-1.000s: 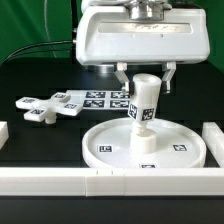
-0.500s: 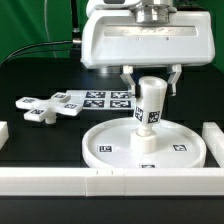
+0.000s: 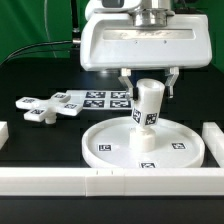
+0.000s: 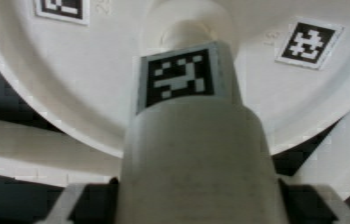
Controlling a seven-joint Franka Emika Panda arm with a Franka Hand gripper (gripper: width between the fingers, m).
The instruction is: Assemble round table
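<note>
The black table (image 3: 40, 138) is fenced along its near edge by a long white rail (image 3: 110, 181). Inside the rail lies the round tabletop disc (image 3: 100, 150), rim up. The marker board (image 3: 100, 99) lies flat behind it. Towards the exterior view's left, well apart from the disc, rests the cross-shaped piece (image 3: 40, 106). My gripper (image 3: 148, 88) pinches the cylinder (image 3: 149, 108) near its top. The cylinder's foot is at the disc's centre, and it leans slightly to the exterior view's right.
</note>
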